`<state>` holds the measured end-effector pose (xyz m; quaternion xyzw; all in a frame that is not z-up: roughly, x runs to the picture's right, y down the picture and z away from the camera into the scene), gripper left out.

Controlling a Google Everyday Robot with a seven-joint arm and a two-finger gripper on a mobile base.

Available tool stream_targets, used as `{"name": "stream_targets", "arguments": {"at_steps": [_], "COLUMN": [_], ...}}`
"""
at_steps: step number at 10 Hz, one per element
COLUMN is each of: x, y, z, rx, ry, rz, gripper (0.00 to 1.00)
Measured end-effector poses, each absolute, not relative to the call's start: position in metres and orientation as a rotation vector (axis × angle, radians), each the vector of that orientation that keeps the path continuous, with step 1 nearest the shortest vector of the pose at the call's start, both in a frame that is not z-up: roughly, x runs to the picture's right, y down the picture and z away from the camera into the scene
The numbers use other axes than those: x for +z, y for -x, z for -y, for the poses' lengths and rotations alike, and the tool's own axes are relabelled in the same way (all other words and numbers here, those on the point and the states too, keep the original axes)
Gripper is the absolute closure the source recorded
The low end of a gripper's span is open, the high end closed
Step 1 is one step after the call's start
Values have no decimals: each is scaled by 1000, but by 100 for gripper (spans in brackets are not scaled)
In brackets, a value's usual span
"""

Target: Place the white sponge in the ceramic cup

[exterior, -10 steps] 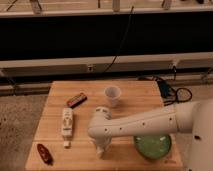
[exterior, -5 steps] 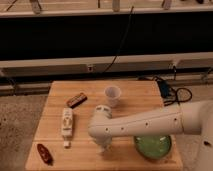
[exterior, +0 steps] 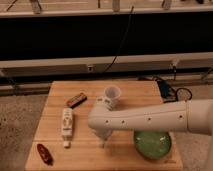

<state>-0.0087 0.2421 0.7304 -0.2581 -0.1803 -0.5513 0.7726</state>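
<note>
Camera view shows the gripper low near the wooden counter's front edge, grasp indiscernible; swinging toward the whitish tapered ceramic cup could topple it.

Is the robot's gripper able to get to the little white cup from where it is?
Probably yes. The gripper hangs low over the table's middle, and the ceramic cup stands just behind the arm with nothing between them.
</note>
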Motion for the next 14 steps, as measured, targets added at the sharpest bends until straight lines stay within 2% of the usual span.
{"name": "stream_targets", "arguments": {"at_steps": [1, 4, 5, 8, 11, 14], "x": [730, 741, 743, 745, 754, 755], "y": [8, 6, 7, 7, 9, 0], "z": [-240, -217, -206, -185, -147, -139], "rx": [-1192, -1185, -1186, -1184, -1177, -1162], "ry": [557, 534, 527, 516, 491, 503], "rz": [392, 395, 391, 384, 357, 338], "gripper": [100, 85, 83, 98, 99, 99]}}
